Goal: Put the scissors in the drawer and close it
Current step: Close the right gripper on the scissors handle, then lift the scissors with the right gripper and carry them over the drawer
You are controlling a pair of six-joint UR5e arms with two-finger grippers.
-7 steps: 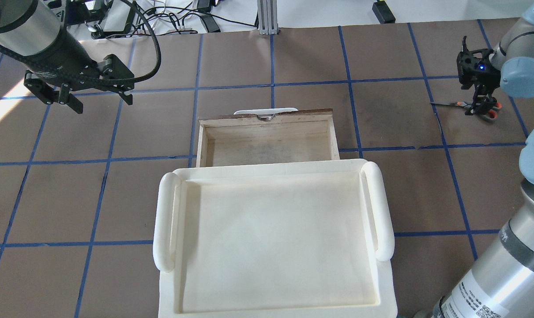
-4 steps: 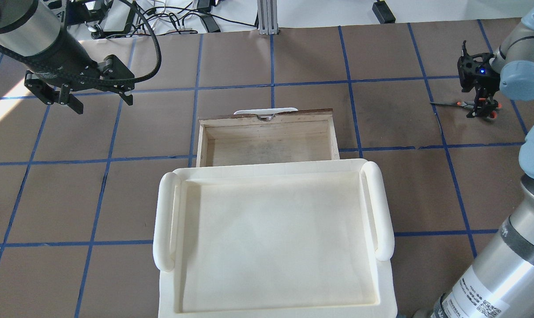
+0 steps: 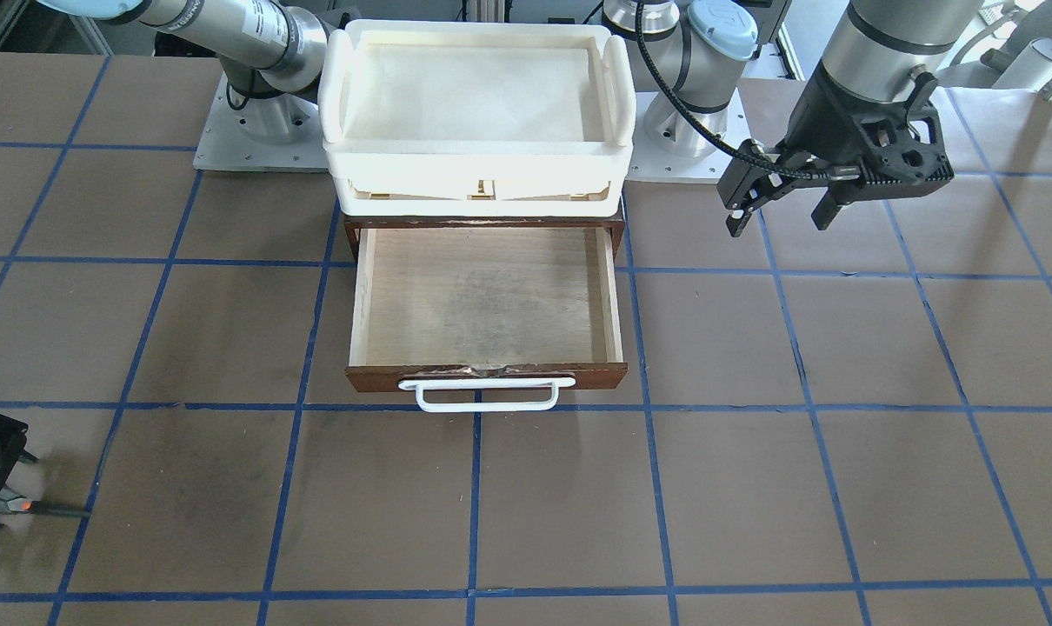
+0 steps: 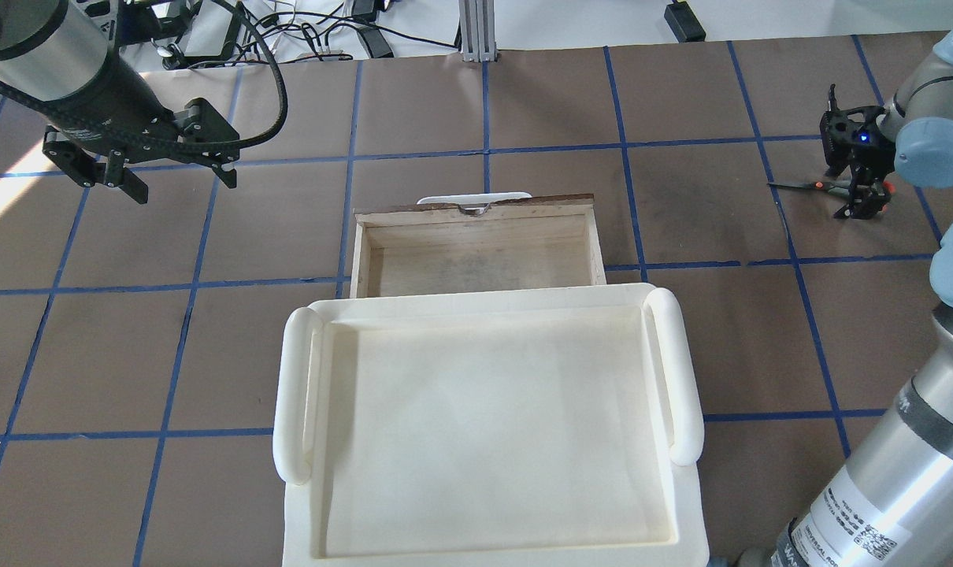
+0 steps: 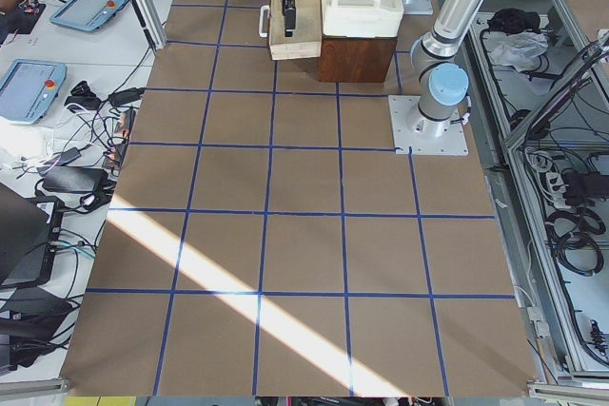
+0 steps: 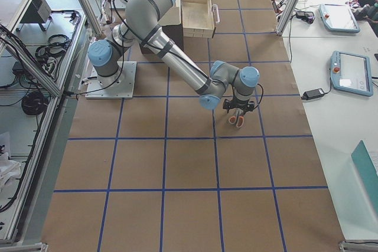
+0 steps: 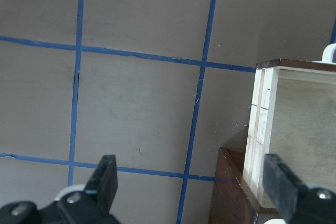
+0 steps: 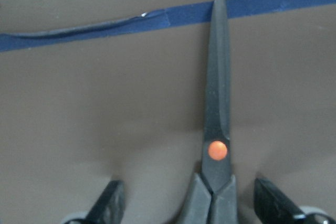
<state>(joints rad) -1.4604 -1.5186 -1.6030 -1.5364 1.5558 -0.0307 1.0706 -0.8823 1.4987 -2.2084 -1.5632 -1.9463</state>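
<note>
Right tool: jaws wide, holding nothing, straddling scissors beside pivot. Scissors flat on surface, blades pointing straight ahead of tool, across closing line. Drawer pulled out, bare, well apart from tool. Left tool spread, empty, much farther off.

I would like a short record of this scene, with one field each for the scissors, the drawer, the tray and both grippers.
scissors: lying on the table on the robot's right side, blades closed, tip over a blue tape line
drawer: pulled open, nothing visible inside
white tray: sits above the drawer's rear part
right gripper: open, low, one finger on each side of the scissors, not closed on them
left gripper: open, holds nothing, above the table beside the drawer
task state: scissors not yet grasped
</note>
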